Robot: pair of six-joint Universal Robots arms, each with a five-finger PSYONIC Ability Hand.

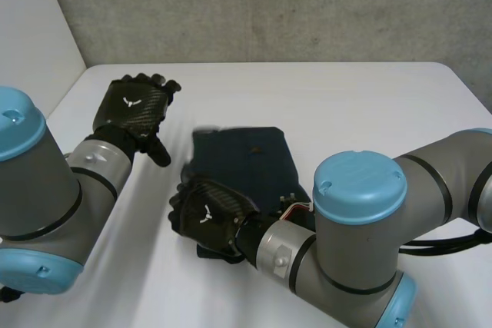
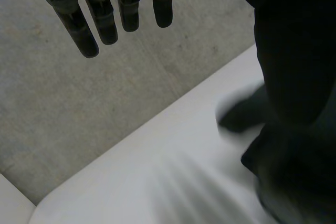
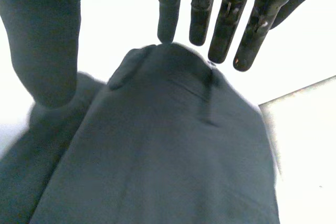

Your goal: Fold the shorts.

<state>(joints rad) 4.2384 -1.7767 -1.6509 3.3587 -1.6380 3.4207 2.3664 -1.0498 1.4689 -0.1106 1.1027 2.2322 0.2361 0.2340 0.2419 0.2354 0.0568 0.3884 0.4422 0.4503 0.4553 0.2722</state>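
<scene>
The dark blue shorts (image 1: 247, 155) lie in a folded bundle in the middle of the white table (image 1: 354, 105). My right hand (image 1: 206, 217) moves above the bundle's near left edge. In the right wrist view its fingers (image 3: 226, 19) are straight and its thumb (image 3: 42, 40) stands apart. The shorts (image 3: 173, 145) lie under the palm, with a raised fold just short of the fingertips. My left hand (image 1: 132, 105) hovers to the left of the shorts, apart from them. Its fingers (image 2: 105, 19) are straight and hold nothing. The shorts (image 2: 299, 182) lie beyond its thumb.
A grey concrete wall (image 1: 269, 5) runs along the table's far edge. A white panel (image 1: 31, 28) stands at the left. Bare table surface spreads to the right of the shorts and behind them.
</scene>
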